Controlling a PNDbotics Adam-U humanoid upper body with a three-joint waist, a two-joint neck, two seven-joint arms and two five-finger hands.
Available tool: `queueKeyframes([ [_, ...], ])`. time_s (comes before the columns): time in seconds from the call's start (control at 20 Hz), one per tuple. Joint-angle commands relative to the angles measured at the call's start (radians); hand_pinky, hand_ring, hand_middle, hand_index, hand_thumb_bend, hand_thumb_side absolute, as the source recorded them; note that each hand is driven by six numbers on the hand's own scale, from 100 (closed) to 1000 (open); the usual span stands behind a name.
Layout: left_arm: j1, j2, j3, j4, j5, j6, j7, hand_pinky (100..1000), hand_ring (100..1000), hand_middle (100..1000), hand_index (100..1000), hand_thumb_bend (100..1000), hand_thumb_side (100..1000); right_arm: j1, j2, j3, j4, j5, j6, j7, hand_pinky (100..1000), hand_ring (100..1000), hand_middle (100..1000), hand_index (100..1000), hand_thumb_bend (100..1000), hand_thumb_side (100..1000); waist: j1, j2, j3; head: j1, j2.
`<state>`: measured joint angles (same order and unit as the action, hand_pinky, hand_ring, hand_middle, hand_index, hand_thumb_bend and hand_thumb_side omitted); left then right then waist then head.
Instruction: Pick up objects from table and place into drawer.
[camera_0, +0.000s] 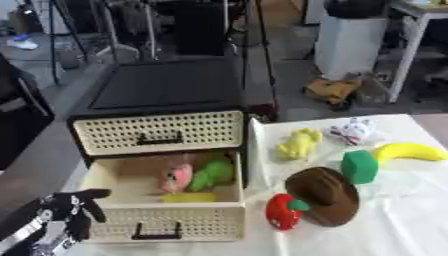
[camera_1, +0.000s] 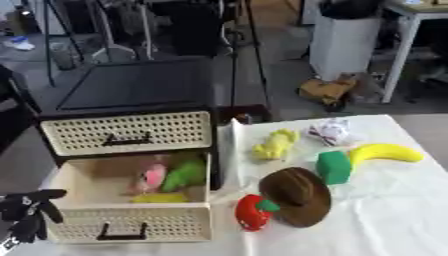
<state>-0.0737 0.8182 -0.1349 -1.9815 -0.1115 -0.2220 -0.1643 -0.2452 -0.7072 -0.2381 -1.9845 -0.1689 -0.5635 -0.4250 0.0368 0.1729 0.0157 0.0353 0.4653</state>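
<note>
- The objects left to move lie on the white desk (camera_0: 411, 210), to the right of the drawer unit: a red apple (camera_0: 283, 212) at the desk's left edge near the front, touching a brown hat (camera_0: 325, 196) just to its right.
- Behind them sit a green block (camera_0: 359, 166), a banana (camera_0: 409, 151) with its long axis running left to right, a yellow toy (camera_0: 299, 143) and a white-and-red toy (camera_0: 354, 131) toward the far edge.
- The lower drawer (camera_0: 166, 222) stands pulled out and already holds pink, green and yellow items.
- The left hand (camera_0: 72, 208) shows by the drawer's front left corner, fingers loosely spread, holding nothing.
- The right hand is not in view.
- Every desk object lies to the right of that hand, across the drawer; the apple is nearest, so it looks the easiest next pick.
</note>
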Motion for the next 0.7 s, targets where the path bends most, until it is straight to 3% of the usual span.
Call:
queueKeyframes([
  [0.05,-0.019,0.028,0.057,-0.018,0.035,-0.056,0.034,361,485,618,950,100,1000,-0.002,-0.029,-0.014,-0.016,0.007,-0.001,-0.007,703,773,642,783,292,1000,-0.003,-0.015,0.004,-0.006,0.007],
  [0.5,-0.054,0.023,0.174,-0.018,0.170,-0.130,0.167,334,449,591,946,100,1000,0.005,-0.032,-0.016,-0.016,0.014,-0.006,-0.013,703,773,642,785,297,1000,-0.005,-0.015,0.009,-0.013,0.012],
  [0.7,-0.048,0.027,0.208,-0.018,0.202,-0.136,0.188,283,403,518,941,100,949,0.007,-0.032,-0.016,-0.016,0.018,-0.006,-0.014,703,773,641,785,304,1000,-0.004,-0.012,0.010,-0.015,0.006],
])
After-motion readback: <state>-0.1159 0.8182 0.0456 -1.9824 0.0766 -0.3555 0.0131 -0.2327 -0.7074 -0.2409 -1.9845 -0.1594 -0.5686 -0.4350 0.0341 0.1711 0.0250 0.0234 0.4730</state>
